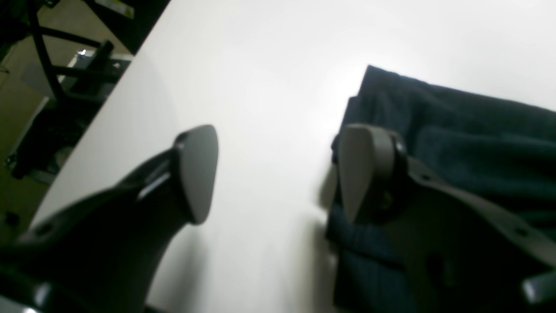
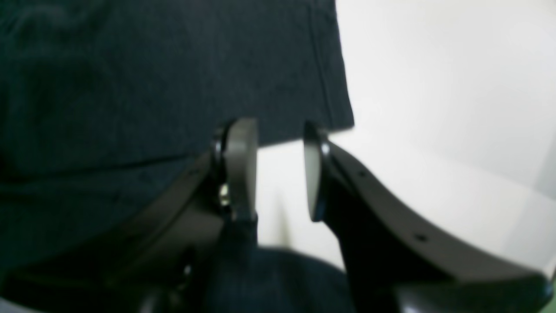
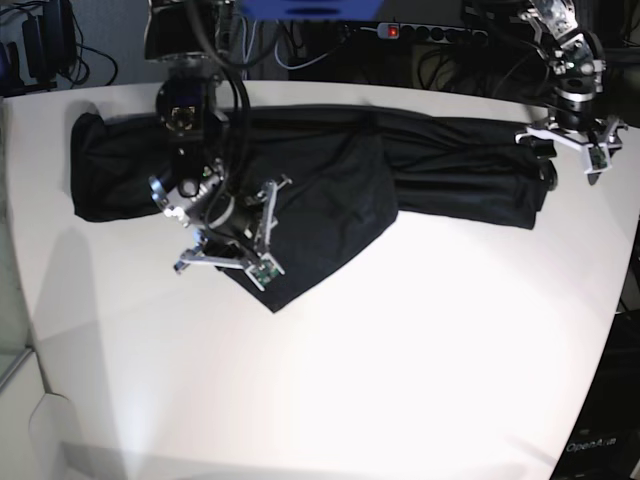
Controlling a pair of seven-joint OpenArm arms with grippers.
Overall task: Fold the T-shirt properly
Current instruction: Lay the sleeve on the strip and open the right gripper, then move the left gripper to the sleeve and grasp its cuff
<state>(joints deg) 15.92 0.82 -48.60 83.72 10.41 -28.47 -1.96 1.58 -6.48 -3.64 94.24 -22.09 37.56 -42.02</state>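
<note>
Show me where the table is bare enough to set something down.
Free: the whole near half of the white table, below the black shirt, from its hanging corner to the front edge. Crowded: the far strip, where the shirt spans nearly edge to edge with the right tool and left tool over it.

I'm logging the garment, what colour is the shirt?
Plain black, no pattern; the shirt shows best in the base view.
</note>
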